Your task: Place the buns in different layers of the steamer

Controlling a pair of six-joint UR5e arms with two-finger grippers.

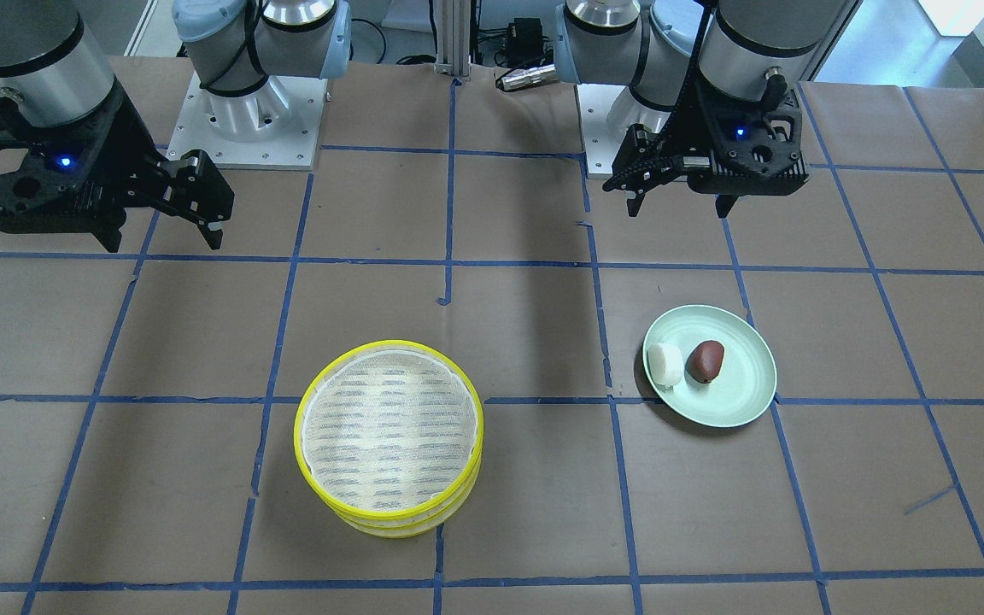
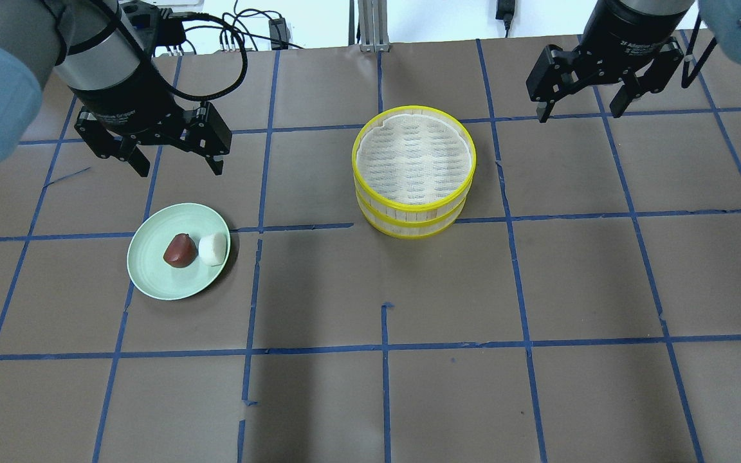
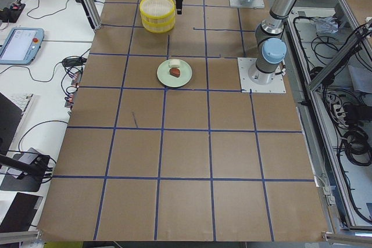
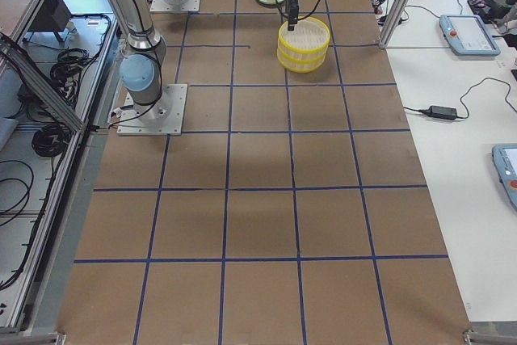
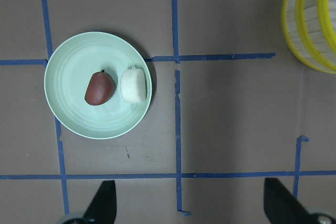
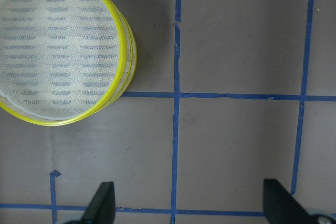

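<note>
Bright, even light from above fills every view, with no hard glare on the brown table [image 1: 526, 512]. A broad, soft shadow band crosses the middle of the front-facing view, and a thin dark crescent hugs the lower rim of the pale green plate [image 1: 748, 384]. Its upper right corner is washed out white. The fingertips [image 5: 104, 203] at the bottom of the left wrist view look blurred.

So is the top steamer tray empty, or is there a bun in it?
Empty. The top tray shows only its mesh liner; the white bun and brown bun sit on the green plate.
</note>
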